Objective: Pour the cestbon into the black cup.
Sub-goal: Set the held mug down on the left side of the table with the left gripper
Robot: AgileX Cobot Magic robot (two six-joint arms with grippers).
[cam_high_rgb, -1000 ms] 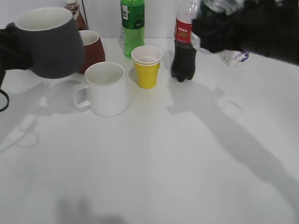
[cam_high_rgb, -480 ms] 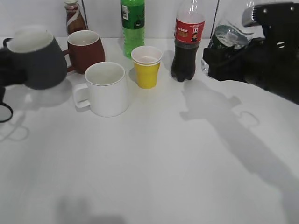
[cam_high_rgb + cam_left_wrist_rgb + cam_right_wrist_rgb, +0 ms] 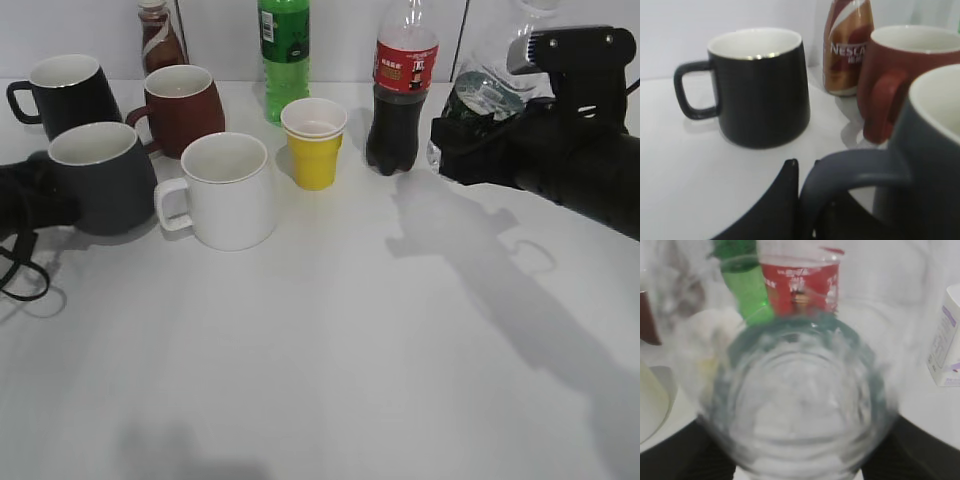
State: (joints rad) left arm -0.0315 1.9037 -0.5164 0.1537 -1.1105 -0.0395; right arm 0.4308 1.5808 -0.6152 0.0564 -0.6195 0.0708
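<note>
Cestbon in the right pincer, black cup hooked by the left

Right pincer (image 3: pixel 470 150) pinches the cestbon (image 3: pixel 490 85), thin, squashy, right of the cola bottle (image 3: pixel 402 90); left pincer (image 3: pixel 807 200) clamps the black cup (image 3: pixel 100 178) by its rigid handle, on the worktop (image 3: pixel 330 330) far left of the cola.

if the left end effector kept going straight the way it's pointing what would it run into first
Probably the maroon mug. The left end effector grips the charcoal cup's handle, and the maroon mug stands just past that cup. The glossy black mug sits left of that line. Depth is uncertain.
</note>
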